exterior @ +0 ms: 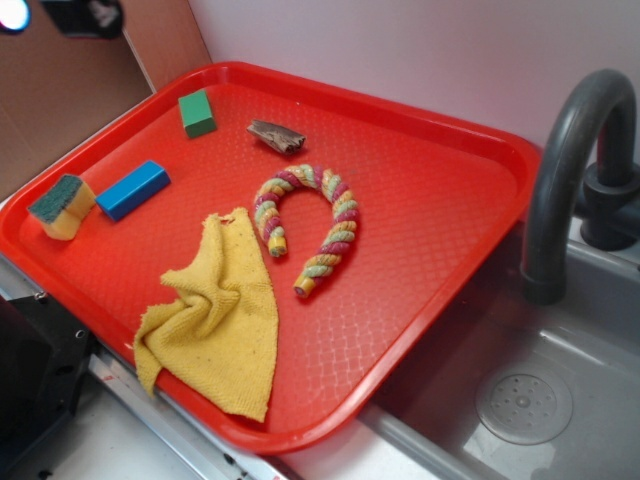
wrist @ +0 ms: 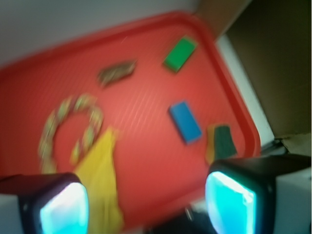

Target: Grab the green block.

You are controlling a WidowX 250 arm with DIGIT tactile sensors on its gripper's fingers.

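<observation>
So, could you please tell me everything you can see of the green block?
The green block is a small, plain, solid-looking rectangular piece, shorter than the blue block. It lies flat near the far corner of the red tray, beside the rim. Nothing touches it. The wrist view shows it blurred; the hand is well off it.

Two chunky black fingers (wrist: 53, 202) on the end effector (wrist: 146, 204), corners rounded, each faced with a glowing cyan-to-white pad. Same dark housing blurred at the exterior view's top left corner (exterior: 85, 15), one bright bluish-white pad beside it. Cables, screws, markings not discernible.
</observation>
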